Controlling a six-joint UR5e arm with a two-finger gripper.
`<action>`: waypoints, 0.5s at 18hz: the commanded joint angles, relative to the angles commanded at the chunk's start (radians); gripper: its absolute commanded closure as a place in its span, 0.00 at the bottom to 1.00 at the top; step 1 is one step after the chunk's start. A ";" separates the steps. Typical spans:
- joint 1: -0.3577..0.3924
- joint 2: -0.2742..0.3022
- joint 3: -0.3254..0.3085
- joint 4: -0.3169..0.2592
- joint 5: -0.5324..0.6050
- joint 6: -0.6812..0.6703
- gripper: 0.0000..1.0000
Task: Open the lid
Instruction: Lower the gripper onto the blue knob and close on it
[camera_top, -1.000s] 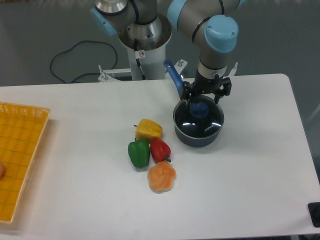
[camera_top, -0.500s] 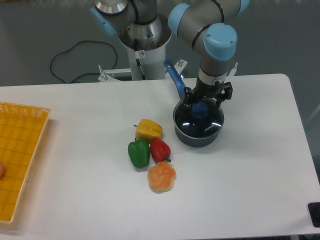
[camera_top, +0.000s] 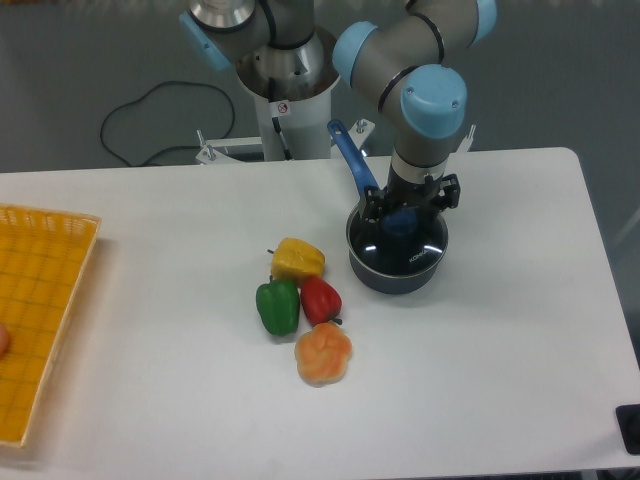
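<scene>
The round glass lid (camera_top: 398, 248) with a metal rim lies flat on the dark saucepan (camera_top: 395, 272), whose long blue handle (camera_top: 349, 157) points back left. The lid's blue knob (camera_top: 400, 221) sits at its centre. My gripper (camera_top: 401, 217) hangs straight down over the lid, with its two fingers on either side of the knob. The fingers stand close to the knob, but I cannot tell whether they press on it.
A yellow pepper (camera_top: 297, 258), a green pepper (camera_top: 278, 305), a red pepper (camera_top: 320, 299) and an orange pepper (camera_top: 323, 353) lie in a cluster left of the pan. A yellow basket (camera_top: 40, 300) sits at the table's left edge. The arm's base (camera_top: 290, 80) stands behind the table.
The arm has shifted a little left and lowered, bringing the gripper fingers down around the blue knob. The lid and pan have not moved.
</scene>
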 joint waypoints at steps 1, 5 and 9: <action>-0.002 0.000 -0.003 0.000 0.000 0.000 0.01; -0.002 0.002 -0.012 0.000 0.018 0.002 0.01; -0.003 0.002 -0.021 0.000 0.018 0.005 0.01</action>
